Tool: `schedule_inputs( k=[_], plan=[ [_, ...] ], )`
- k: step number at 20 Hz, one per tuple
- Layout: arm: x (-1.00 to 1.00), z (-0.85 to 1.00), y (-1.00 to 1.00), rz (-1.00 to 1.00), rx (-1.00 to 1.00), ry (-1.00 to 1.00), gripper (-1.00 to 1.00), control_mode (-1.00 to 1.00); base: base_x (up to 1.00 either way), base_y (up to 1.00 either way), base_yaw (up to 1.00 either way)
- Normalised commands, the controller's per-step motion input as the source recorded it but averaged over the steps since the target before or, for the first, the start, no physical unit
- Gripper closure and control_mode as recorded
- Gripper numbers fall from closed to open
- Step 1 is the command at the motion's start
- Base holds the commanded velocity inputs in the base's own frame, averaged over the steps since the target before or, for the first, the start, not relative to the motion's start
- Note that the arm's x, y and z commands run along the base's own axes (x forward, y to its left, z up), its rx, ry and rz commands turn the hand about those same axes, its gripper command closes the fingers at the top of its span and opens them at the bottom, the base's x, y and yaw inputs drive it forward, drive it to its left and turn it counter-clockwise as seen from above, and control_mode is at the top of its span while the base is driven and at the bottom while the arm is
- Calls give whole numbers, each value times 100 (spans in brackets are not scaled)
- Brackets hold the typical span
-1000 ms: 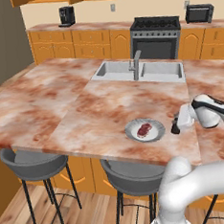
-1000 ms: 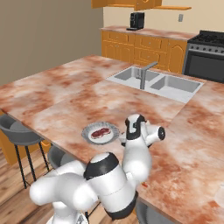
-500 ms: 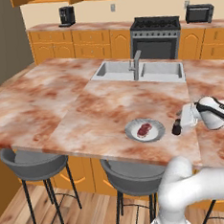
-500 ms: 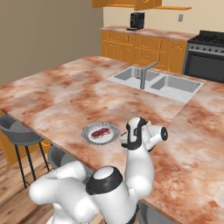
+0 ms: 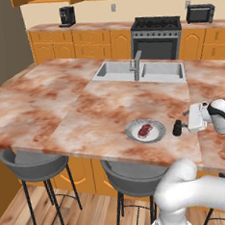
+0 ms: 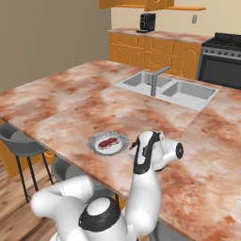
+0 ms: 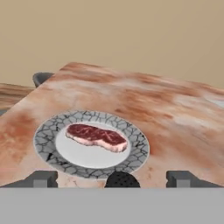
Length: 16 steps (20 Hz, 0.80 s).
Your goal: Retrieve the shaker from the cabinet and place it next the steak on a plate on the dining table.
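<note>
Dining table (image 5: 60, 104): reddish-brown marbled stone top with paler cream-pink veining; orange sides. Plate (image 7: 48, 133): light grey, rim carrying a dark crackle pattern (plainest in the hand view), centre plain off-white. Steak (image 7: 96, 136): deep red-brown on top, pale pinkish edge. Shaker (image 5: 176, 127): solid black, no markings. Stools (image 5: 34, 165): grey seats, thin dark legs. Sink (image 5: 140, 71) and faucet: pale grey. Far wall drawers (image 5: 84, 45): orange. Range (image 5: 156, 36): dark grey to black. Floor: warm brown wood planks.
</note>
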Motion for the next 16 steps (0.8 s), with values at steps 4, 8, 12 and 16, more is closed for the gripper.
schedule_inputs(
  k=[4,8,12,16],
  plan=[
    [-51,62,16,6,-8,-20,-100,-100,0,0,0],
    [-81,71,35,5,-22,-35,-100,-100,0,0,0],
    [-96,63,53,0,-38,-56,-100,-100,0,0,0],
    [-92,66,59,-2,-39,-45,-100,-100,0,0,0]
  ],
)
